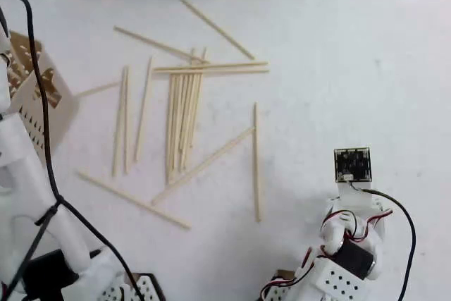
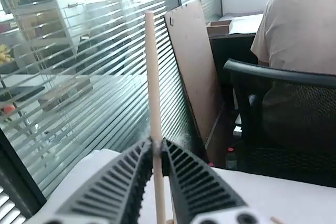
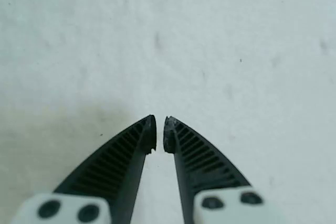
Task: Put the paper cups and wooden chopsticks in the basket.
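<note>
Left wrist view: a pale, straight wooden chopstick (image 2: 151,77) stands pinched in the left gripper (image 2: 156,149), rising beyond its tips. The right gripper (image 3: 160,132) hangs closed and empty over the desk (image 3: 220,35).

Pale wooden chopsticks (image 1: 184,114) lie flat on the white bench (image 1: 352,68) in the high view, right of the pale perforated basket (image 1: 32,93), several bunched parallel, others crossing at angles, one close by the basket, while another chopstick (image 2: 152,77) stands upright, pinched in the left claw (image 2: 156,148).
</note>
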You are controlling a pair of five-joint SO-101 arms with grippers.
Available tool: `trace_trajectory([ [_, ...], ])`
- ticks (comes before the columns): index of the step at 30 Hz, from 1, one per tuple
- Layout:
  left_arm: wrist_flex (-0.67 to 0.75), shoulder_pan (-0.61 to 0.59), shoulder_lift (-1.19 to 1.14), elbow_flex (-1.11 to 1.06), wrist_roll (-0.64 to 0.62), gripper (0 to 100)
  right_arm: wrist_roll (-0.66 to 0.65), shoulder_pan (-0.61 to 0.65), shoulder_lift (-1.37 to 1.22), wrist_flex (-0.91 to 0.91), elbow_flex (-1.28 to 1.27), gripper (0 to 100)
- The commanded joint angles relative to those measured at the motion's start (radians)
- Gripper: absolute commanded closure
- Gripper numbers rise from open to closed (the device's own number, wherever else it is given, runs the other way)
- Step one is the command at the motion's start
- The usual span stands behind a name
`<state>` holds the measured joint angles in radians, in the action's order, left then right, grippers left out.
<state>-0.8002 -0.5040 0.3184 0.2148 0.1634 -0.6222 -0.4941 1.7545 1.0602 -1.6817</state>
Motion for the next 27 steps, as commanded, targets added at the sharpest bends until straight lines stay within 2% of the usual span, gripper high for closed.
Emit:
trace_trajectory([
  [1, 0.094, -0.041, 0.005, -0.095, 0.002, 98, 0.002, -0.012, 0.001, -0.002, -0.011, 95.4],
  [9, 0.109, -0.038, 0.001, -0.112, 0.002, 97, 0.002, -0.01, 0.001, -0.002, -0.011, 95.4],
  [15, 0.107, -0.033, -0.001, -0.11, 0.0, 90, 0.002, -0.01, 0.001, -0.002, -0.011, 95.4],
  [24, 0.141, -0.019, 0.004, -0.114, 0.0, 90, 0.002, -0.01, 0.001, -0.002, -0.011, 95.4],
  [27, 0.071, -0.002, 0.008, -0.101, 0.0, 90, 0.002, -0.01, 0.001, -0.002, -0.011, 95.4],
])
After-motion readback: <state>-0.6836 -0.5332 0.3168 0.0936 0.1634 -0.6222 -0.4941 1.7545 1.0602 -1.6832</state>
